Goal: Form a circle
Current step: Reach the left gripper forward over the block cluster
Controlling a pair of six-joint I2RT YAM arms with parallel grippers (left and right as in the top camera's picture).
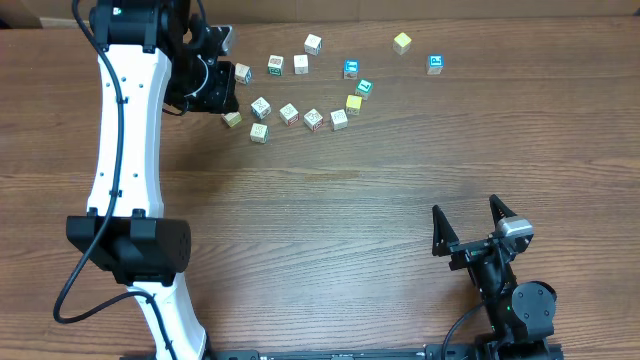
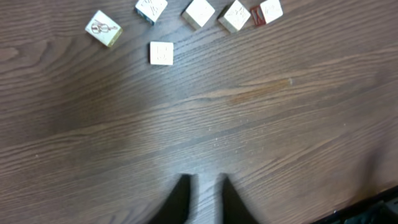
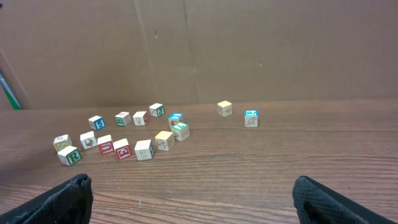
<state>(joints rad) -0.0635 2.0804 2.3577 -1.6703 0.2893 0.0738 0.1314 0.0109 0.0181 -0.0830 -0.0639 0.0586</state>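
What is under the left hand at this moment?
Bare wooden table shows under the left hand, shut on nothing; the nearest cube lies ahead of it. From overhead, the hand itself hides the wood directly below it.

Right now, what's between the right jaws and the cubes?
Nothing but bare wood table; the right wrist view shows it clear up to the cubes.

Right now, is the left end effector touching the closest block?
Apart. The left wrist view shows a wide stretch of bare table between the left end effector and the closest block, a pale one lying flat.
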